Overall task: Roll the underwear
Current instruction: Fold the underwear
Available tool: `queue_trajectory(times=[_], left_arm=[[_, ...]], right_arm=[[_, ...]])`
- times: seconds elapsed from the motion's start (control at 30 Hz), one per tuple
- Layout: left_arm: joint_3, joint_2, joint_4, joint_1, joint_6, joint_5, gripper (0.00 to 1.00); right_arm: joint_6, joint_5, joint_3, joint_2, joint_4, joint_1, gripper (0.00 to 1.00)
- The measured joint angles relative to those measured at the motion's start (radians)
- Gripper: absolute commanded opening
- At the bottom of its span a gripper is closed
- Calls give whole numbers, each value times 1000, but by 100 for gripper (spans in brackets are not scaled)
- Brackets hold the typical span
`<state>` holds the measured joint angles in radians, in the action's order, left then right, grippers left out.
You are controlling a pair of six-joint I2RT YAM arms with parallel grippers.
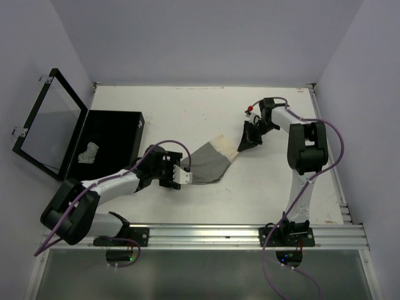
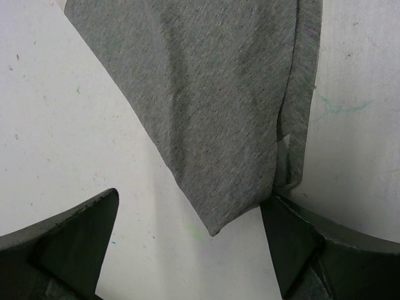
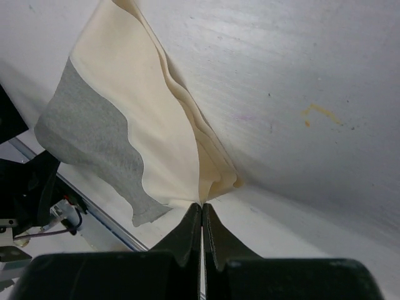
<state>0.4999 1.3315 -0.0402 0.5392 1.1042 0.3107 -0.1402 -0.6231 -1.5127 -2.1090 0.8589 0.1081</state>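
My left claw point(image 1: 180, 177) sits lower middle in the overhead frame, spread wide, both fingers point(image 2: 75, 240) low over the table point(image 1: 187, 109). The grey corner of the underwear point(image 1: 209, 164) lies between them. In the wrist view the finger on the right meets the cloth's folded edge, but nothing is gripped. My right claw point(image 1: 244, 140), right of centre, is clenched on the garment's cream end, pinched at the very tips. The garment stretches diagonally between the two claws. A black box point(image 1: 115, 131) lies open at the left
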Motion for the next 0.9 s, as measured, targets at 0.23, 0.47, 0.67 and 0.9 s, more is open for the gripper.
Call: queue_trajectory(times=[0.23,0.47,0.67,0.9], left_arm=[[0,0,0,0,0,0,98],[0,0,0,0,0,0,98],[0,-1,3,0,0,1,98],[0,-41,89,0,13,45,91]], right_arm=[[10,-1,-50,-32,29,31,0],[20,19,-65,-77,43,37,0],[24,44,-62,-93,40,33,0],[20,37,-51,-93,29,29,0]])
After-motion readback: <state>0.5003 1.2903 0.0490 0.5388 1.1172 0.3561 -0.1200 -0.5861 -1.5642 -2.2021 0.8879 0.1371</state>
